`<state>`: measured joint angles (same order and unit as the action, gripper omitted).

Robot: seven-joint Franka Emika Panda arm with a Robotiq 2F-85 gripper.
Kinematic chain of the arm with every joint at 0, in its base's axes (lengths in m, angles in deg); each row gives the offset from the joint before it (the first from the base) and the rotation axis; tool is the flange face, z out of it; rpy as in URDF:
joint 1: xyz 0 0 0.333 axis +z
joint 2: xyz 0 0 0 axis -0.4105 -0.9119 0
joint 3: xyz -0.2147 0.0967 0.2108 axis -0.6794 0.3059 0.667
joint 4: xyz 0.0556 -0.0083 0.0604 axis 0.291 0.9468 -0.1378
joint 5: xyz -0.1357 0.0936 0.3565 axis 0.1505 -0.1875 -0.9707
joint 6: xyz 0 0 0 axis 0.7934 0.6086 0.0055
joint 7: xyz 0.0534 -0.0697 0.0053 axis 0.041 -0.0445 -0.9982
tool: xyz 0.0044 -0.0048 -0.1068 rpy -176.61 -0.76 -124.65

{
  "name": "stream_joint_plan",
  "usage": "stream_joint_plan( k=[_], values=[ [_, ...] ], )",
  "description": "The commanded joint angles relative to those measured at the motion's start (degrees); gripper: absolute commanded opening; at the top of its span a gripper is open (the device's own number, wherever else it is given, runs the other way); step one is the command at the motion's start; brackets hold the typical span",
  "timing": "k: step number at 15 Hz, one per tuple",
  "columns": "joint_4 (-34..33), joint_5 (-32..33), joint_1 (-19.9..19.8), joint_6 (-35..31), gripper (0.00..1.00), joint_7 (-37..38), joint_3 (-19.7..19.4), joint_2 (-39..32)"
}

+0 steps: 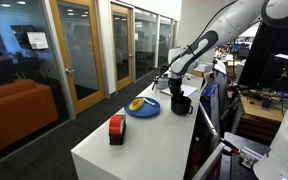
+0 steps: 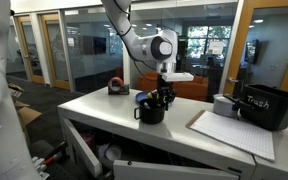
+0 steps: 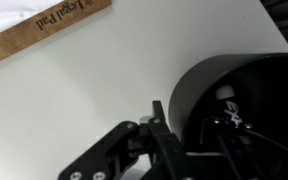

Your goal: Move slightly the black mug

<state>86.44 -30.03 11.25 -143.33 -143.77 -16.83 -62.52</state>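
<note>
Your gripper point(image 3: 189, 112) is down at the black mug point(image 3: 246, 100), and the wrist view shows the jaws astride the mug's wall. 1 finger point(image 3: 160, 125) stands outside, close against the curved side of the mug. The other reaches down into the dark hollow, where it is hard to make out against the black. The jaws stand partly apart with the wall between them. The pads do not pinch the wall but only sit close on either side of it.

In both exterior views the mug point(image 1: 181, 104) stands upright on the white table point(image 1: 134, 148), with the gripper entering it from straight above. The mug's handle point(image 2: 138, 113) shows in an exterior view, sticking out on the side away from the legal pad point(image 2: 232, 133).

Just beside the mug lies the blue plate point(image 1: 144, 111) with a yellow item point(image 1: 136, 104) on it. Plate and mug look close, but they do not touch. The red-and-black boxy object point(image 1: 116, 128) sits further along the table, apart from the plate. The legal pad lies flat on the other side of the mug, near it but not touching. Beyond the pad a black bin point(image 2: 271, 110) marked "Trash" stands on the tabletop.
</note>
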Motion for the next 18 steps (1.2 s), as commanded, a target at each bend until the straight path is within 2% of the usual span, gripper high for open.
stream_joint_plan(
  k=[1,6,7,11,15,18],
  values=[
    [1.65,-0.27,-0.17,-1.29,0.63,-0.53,-0.07,1.65],
    [1.15,-1.40,0.51,1.37,0.98,2.11,0.02,3.13],
    [1.14,-1.95,0.79,2.67,1.00,3.56,0.04,4.23],
    [-1.03,-1.19,3.10,11.34,1.00,12.22,0.12,10.20],
    [-7.51,0.78,6.44,24.47,1.00,26.17,1.29,17.44],
    [-12.08,0.74,8.82,32.94,1.00,39.99,3.09,21.84]
  ],
)
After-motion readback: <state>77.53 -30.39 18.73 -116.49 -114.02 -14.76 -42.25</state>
